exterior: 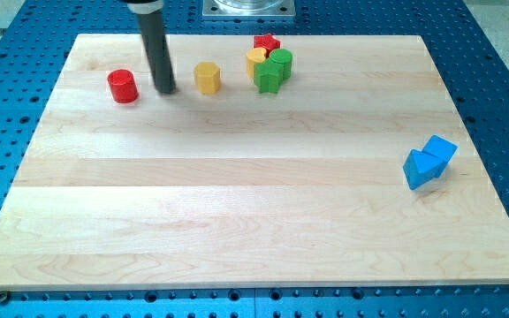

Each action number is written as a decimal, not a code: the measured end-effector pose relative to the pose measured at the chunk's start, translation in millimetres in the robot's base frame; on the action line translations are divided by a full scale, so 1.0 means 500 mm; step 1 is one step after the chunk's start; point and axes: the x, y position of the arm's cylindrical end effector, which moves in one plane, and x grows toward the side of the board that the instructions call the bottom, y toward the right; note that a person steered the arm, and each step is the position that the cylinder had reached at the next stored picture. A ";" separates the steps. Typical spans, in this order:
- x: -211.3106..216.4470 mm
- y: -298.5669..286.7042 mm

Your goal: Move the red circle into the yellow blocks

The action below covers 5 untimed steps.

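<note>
Blue blocks (429, 161) sit far right of red circle (123, 86), irrelevant. Tip (165, 89) stands between red circle and yellow hexagon (206, 78), wrong side for pushing. No jaws fitted.

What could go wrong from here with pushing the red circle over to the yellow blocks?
My tip stands between the red circle and the yellow hexagon block, so it is on the wrong side to push and must circle round. Going round, it may knock the circle away. A hard push could also scatter the green blocks cluster.
</note>
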 end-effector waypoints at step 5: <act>0.123 -0.059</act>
